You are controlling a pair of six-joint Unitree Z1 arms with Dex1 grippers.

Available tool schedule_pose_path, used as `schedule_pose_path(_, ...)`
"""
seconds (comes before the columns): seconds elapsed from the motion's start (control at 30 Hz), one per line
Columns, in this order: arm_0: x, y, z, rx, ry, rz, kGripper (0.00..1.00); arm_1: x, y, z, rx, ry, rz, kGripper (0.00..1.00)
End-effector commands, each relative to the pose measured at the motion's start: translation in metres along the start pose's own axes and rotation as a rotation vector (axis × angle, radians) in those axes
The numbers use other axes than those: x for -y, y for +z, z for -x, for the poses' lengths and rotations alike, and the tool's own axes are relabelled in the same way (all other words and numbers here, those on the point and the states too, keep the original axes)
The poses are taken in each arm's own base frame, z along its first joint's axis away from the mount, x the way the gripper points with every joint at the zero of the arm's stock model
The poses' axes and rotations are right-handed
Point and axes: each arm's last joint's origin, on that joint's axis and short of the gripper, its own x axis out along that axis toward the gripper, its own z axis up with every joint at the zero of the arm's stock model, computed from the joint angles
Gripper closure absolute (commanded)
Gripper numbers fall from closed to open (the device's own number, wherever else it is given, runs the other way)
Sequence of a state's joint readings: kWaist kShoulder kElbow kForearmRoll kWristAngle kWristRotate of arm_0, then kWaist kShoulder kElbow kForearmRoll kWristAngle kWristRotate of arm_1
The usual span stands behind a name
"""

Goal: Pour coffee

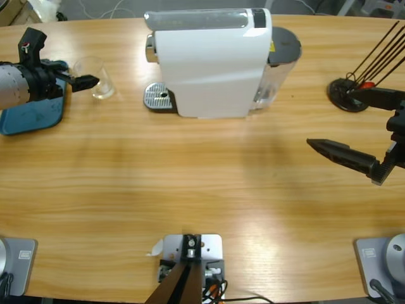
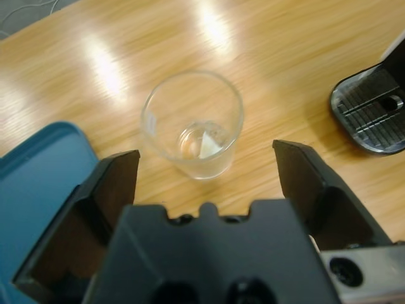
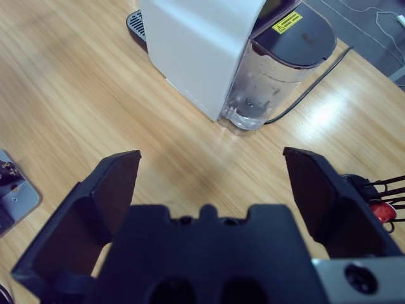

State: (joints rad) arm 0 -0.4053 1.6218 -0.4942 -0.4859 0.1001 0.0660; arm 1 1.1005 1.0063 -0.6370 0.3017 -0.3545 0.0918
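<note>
Left to right: the left hand (image 2: 205,183), jaws spread wide and holding nothing, hangs just short of the empty glass (image 2: 192,123), which stands upright on the desk (image 1: 190,171) beside a blue tray (image 1: 35,116). Judged step: grasping the glass. Centre the jaws around its lower wall and close gently, keeping it upright. Next comes the drip grate (image 1: 158,97) of the white coffee machine (image 1: 212,60), the likely destination; nothing stands between. A black capsule rack (image 1: 348,94) stands far right, near the right hand (image 3: 212,183), equally wide open and empty, well apart.
</note>
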Motion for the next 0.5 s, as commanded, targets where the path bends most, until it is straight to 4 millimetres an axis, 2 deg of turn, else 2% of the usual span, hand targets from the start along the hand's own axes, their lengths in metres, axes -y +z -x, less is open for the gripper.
schedule_pose_path(0.03,-0.006,-0.017,-0.012,-0.051,0.048,0.006,0.086,0.001,-0.013,-0.002,-0.015,0.005,-0.012,0.0)
schedule_pose_path(0.5,-0.015,-0.03,-0.059,0.067,0.045,0.05,0.082,0.0,-0.015,-0.004,-0.015,0.011,-0.017,0.0)
